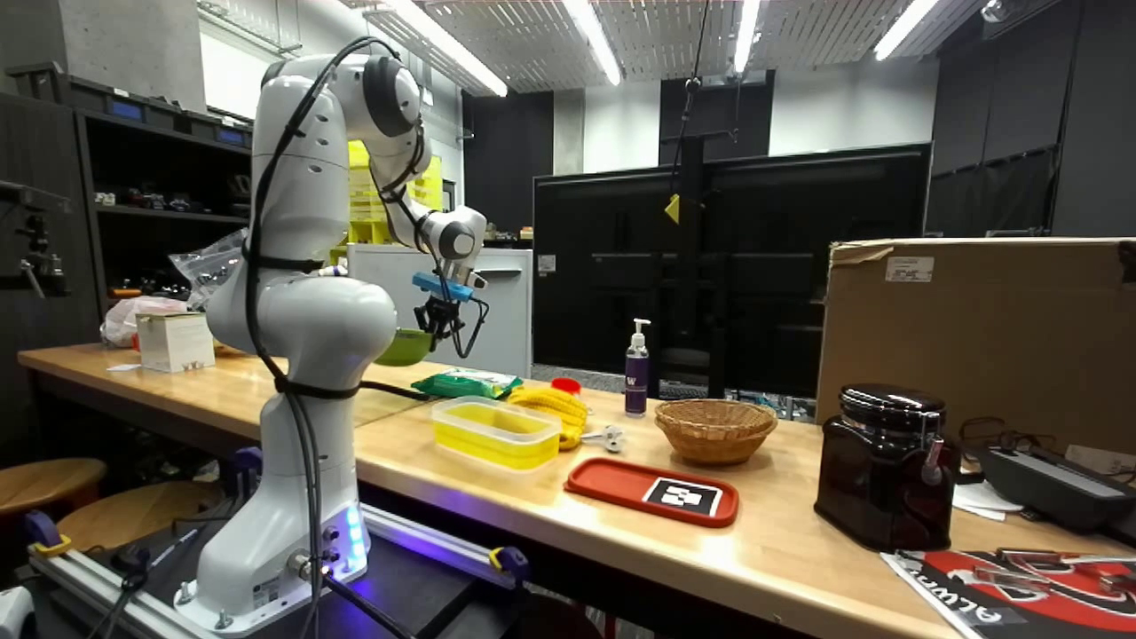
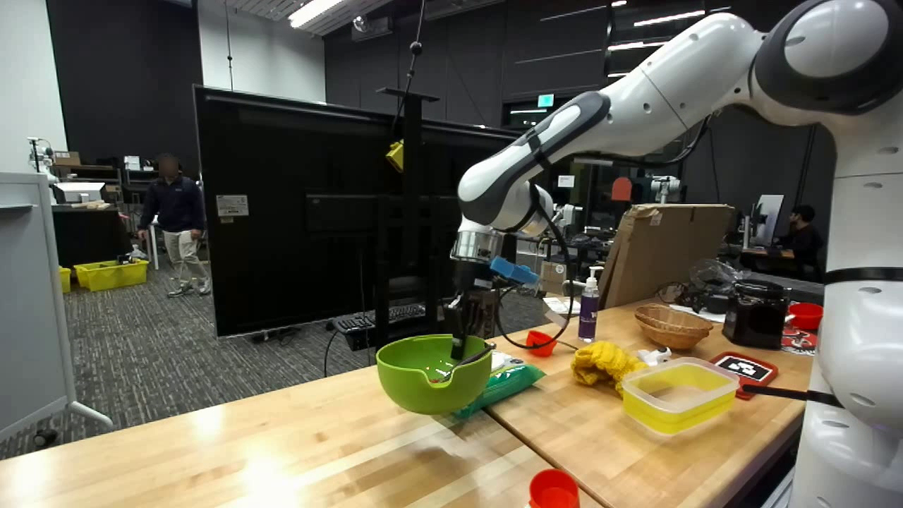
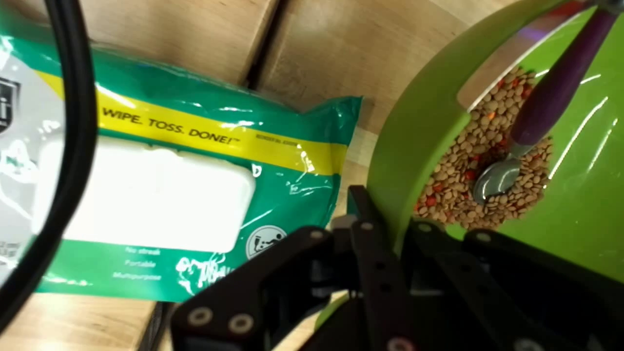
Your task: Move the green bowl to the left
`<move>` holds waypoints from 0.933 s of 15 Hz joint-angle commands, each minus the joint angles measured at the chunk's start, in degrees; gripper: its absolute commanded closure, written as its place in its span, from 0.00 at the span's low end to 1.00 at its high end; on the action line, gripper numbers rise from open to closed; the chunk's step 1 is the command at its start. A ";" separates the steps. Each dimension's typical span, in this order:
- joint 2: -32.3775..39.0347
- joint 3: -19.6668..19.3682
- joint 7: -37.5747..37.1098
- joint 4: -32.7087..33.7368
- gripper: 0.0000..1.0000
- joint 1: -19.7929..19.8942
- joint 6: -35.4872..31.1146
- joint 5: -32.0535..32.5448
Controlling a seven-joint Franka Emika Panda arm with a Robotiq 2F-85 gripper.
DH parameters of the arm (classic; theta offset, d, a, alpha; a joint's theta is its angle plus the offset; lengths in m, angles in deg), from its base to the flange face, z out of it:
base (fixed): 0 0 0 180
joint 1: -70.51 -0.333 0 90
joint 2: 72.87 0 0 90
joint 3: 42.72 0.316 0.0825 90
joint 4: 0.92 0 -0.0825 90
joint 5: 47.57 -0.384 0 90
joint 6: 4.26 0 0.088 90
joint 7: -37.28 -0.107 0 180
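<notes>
One bright lime-green plastic bowl [image 2: 409, 384] with a notched rim is, in an exterior view, the leftmost of the things at the light wooden bench [image 2: 211, 458]. Held up clear of the bench, it has the black jaws clamped on its wall at the rim, one side inside and the other outside, as the wrist view shows. In it lies a heap of tan lentil-like pieces [image 3: 463, 163] mixed with red bits [image 3: 470, 174], and a metal spoon [image 3: 551, 97] with a purple handle leans there, its head resting on the heap. Next to the right, partly behind the bowl, a green, white and yellow plastic packet of wipes [image 2: 504, 388] lies on the bench. Then come a small red plastic cup [image 2: 541, 343] towards the rear and a second red plastic cup [image 2: 554, 488] in front, cut by the lower edge of the view. An upright purple-labelled bottle [image 2: 588, 314] with a white pump stands beyond, and bunched yellow textured fabric [image 2: 603, 363] lies farther right. After it come a tan woven basket bowl [image 2: 674, 339], a rectangular translucent yellow container [image 2: 698, 416], a flat red tray [image 1: 612, 482] with a black-and-white patch, and a squarish dark jar [image 2: 756, 321]. Farthest right stands the white jointed robot arm [image 2: 864, 212], its links stretched leftward.
</notes>
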 commanded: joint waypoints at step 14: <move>8.94 6.10 -0.69 3.59 0.98 -0.02 -9.60 -0.09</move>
